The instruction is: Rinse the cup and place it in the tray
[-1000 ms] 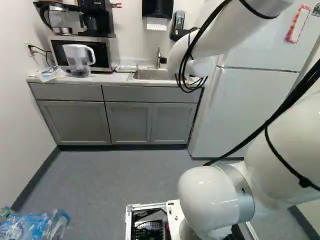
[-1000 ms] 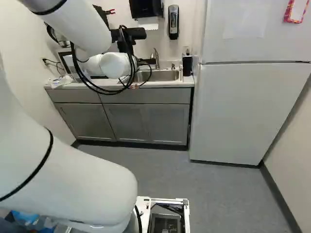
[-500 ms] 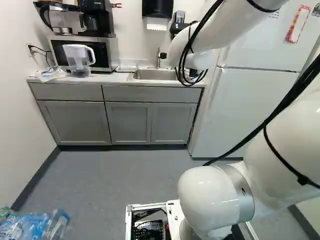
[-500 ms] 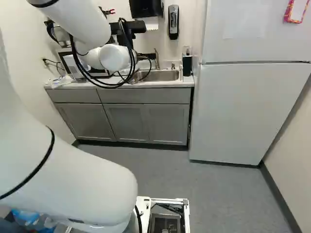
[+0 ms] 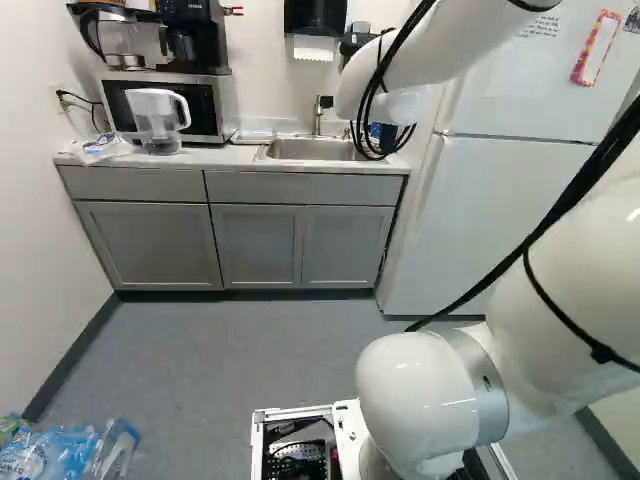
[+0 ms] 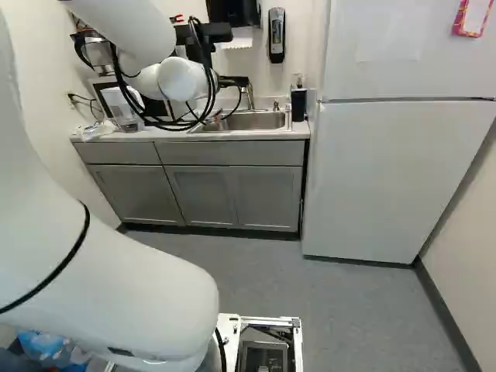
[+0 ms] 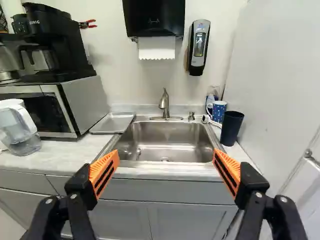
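Jaws point(image 7: 166, 157): spread
Likely cup point(image 7: 231, 129): three o'clock of sink point(image 7: 167, 135), faucet point(image 7: 165, 102) twelve
Tray point(image 7: 113, 123): ten o'clock
Approach: level, straddling cup, missing mug point(image 7: 218, 111)

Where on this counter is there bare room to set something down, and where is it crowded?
Bare counter borders tray, pitcher and sink. Crowded: between sink and fridge, where dark cup and blue mug stand.

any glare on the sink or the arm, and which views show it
wrist view: soft pale sheen across the steel sink, no harsh glare hiding it; left base view: small bright highlights on the glossy white arm; right base view: a small glint low on the arm
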You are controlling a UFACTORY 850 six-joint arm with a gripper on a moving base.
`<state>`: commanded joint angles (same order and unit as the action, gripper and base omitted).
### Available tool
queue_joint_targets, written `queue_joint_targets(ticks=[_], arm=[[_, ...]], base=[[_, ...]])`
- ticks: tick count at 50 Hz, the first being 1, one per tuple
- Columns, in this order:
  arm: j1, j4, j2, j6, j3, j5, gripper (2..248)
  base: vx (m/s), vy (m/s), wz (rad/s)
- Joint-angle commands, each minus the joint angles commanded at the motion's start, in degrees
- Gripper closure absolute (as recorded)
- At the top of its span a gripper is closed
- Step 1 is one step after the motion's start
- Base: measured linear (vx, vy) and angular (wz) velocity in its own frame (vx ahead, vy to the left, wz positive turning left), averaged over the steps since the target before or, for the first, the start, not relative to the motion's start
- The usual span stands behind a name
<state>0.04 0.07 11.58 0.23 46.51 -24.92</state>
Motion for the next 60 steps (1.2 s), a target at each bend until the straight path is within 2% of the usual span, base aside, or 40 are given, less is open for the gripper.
queue_joint_targets(ticks=[34,60], arm=[[0.0,0.0,-1.5,0.0,5.4,1.0,3],[0.0,0.0,-2.2,0.0,6.0,1.0,3]], base=[[0.000,0.000,0.000],[0.000,0.000,0.000]])
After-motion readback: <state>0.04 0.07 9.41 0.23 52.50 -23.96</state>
